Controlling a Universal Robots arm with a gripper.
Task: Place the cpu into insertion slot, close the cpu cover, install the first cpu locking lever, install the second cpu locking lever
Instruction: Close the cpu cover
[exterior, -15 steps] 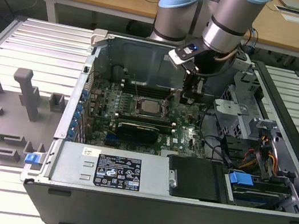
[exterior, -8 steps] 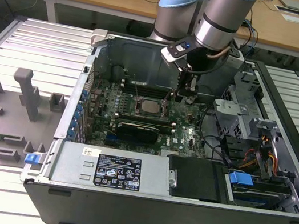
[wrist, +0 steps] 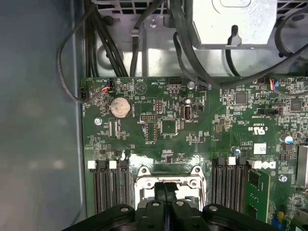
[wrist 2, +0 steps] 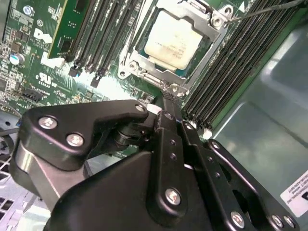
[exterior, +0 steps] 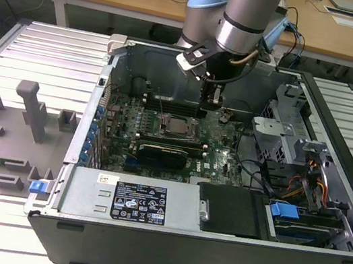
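Second wrist view: gripper [wrist 2: 166, 103] fingers pressed together, no gap and nothing seen between them. The tips sit just at one corner of the cpu cover [wrist 2: 136, 50], touching or nearly so; I cannot tell which.

The cpu [wrist 2: 173, 41] is a flat square with a pale silver-beige top. It lies seated in the insertion slot [wrist 2: 199, 55], showing through the cover's window. The cover is down flat around the chip's rim. A thin metal rod [wrist 2: 264, 8] runs away from the cover's far corner.

Long black memory slots [wrist 2: 231, 62] flank the socket on both sides. In the first wrist view a coin cell [wrist: 120, 107] sits on the green board beyond the socket.

Exterior view: the arm reaches down into the open computer case [exterior: 208, 261], with the gripper at about 1 o'clock of the socket. The case holds:
- the green motherboard [exterior: 219, 139];
- a silver power supply box [exterior: 130, 199] at 6 to 7 o'clock of the socket;
- a drive cage with a blue tab [exterior: 284, 211] and cables at 4 o'clock.

Outside the case, at 9 o'clock, lies a grey fixture tray [exterior: 21, 118].
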